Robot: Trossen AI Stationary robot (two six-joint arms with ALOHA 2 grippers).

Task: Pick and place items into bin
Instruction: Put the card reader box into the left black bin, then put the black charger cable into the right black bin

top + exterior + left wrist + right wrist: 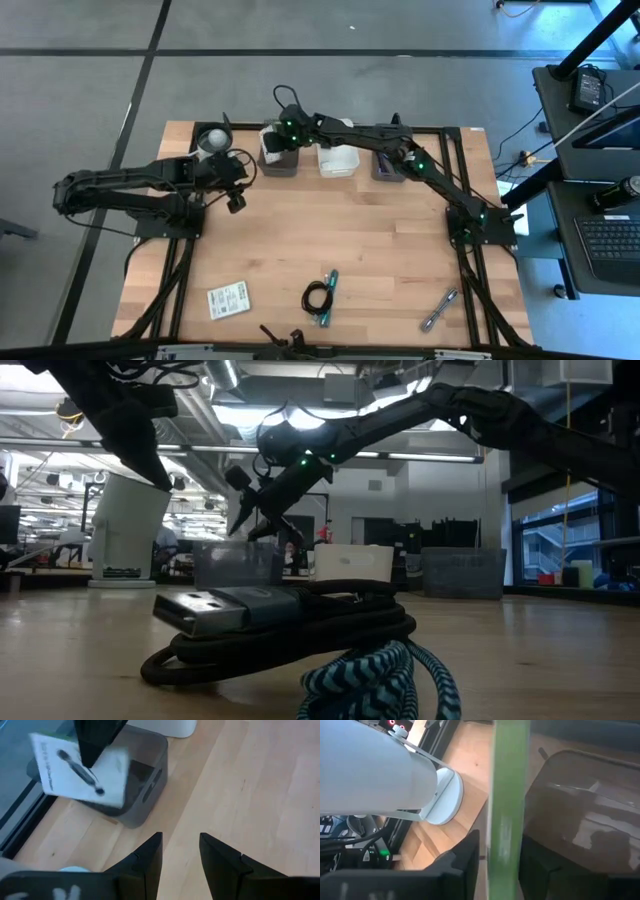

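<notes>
My right gripper (283,135) reaches over the grey bin (280,160) at the table's far edge. Between its parted fingers hangs a white printed card (60,777), tilted over the bin's opening (142,775). In the right wrist view the card shows edge-on as a green strip (507,795). My left gripper (181,840) hovers open over bare wood near the white cup (212,140), touching nothing. Another white card (228,300), a black coiled cable (318,297) with a teal braided piece (370,680), and a silver metal piece (440,310) lie by the near edge. My right gripper comes at the card's top part (87,757) from above, slanting down, one finger on either side. The grey bin shows between one finger (465,865) and the card. Whether the other finger touches it, I cannot tell. The card is clear of the bin.
A white bin (338,160) and another grey bin (388,165) stand to the right of the first along the far edge. The cup holds a ball and stands left of the bins. The middle of the wooden table (340,230) is bare.
</notes>
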